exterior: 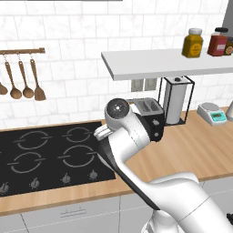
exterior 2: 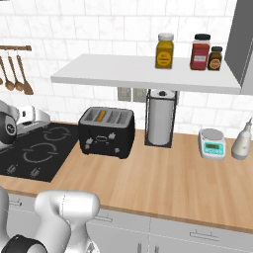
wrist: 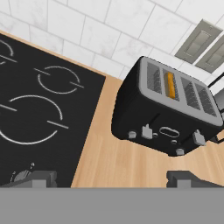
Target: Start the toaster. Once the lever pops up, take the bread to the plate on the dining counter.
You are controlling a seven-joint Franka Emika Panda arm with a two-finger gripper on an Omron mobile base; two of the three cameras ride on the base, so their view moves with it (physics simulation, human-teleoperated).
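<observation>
Gripper point(wrist: 112, 178) spread wide and empty, held apart from toaster point(wrist: 168, 109) on near side facing its levers, likely waiting for the pressed one to pop up; bread point(wrist: 170, 85) sunk in a left slot, toaster right of hob point(wrist: 39, 109)

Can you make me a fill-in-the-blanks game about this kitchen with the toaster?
1. The bread sits inside the black ____.
2. Left of the toaster lies the black ____.
3. The paper towel roll stands under the white ____.
4. The gripper near the toaster is ____.

Missing words: toaster; hob; shelf; open
</observation>
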